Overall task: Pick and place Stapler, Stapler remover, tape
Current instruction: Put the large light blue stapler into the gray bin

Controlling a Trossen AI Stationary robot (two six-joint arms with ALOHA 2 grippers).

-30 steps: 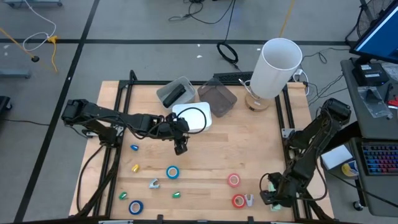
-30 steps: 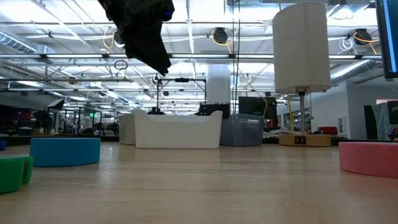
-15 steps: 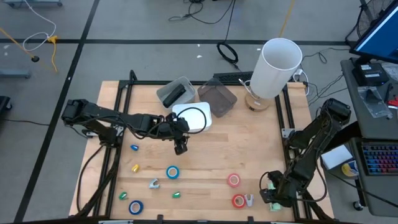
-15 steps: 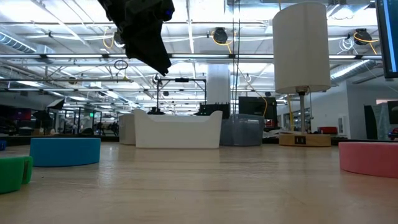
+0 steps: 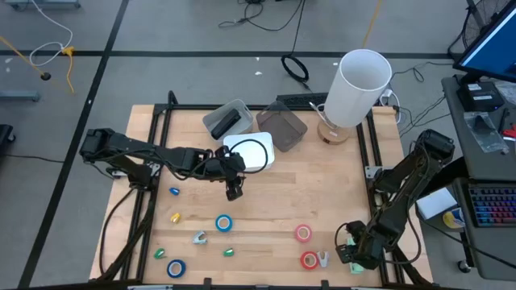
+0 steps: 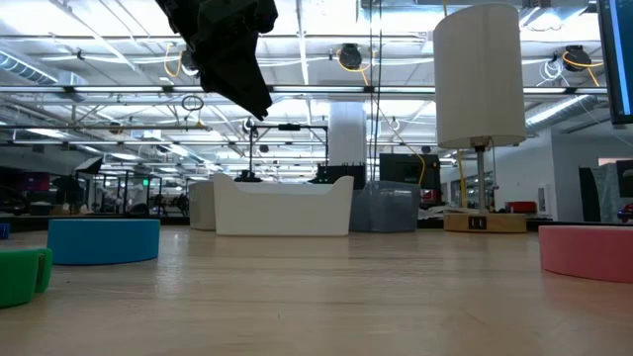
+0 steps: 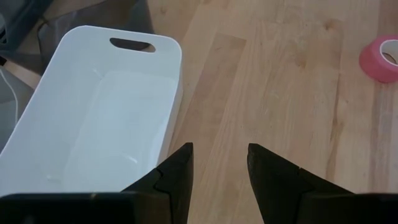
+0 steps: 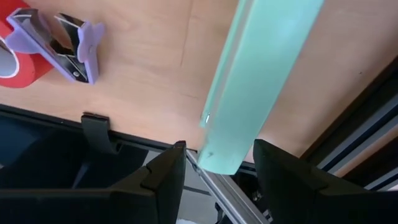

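Pale wood makes up the bench (image 5: 322,201), which carries a white bin (image 5: 251,151) near its centre-back, a grey bin (image 5: 228,119) and a dark translucent bin (image 5: 284,127) behind that, and a tall white lamp (image 5: 359,87) toward 1 o'clock. The left gripper (image 5: 234,192) hangs above the boards just at the 6 o'clock side of the white bin; in its wrist view the jaws stand apart with nothing between them, over bare wood beside that bin's wall. The tape lies spread along the near half: one blue roll (image 5: 223,223) at about 7 o'clock from the left gripper, a second blue roll (image 5: 175,267) near the front edge at 8 o'clock, a pink roll (image 5: 303,234) at about 5 o'clock, and a red roll (image 5: 309,259) just in front of it. A lilac staple remover (image 5: 322,258) lies just beside the red roll. The right gripper (image 5: 352,254) sits low at the bench's front right corner, about 4 o'clock, with its jaws set on either side of a pale green stapler (image 8: 261,81); whether they press on it cannot be told. Small blue, yellow and green lumps and a pale grey clip (image 5: 199,238) dot the left front area.
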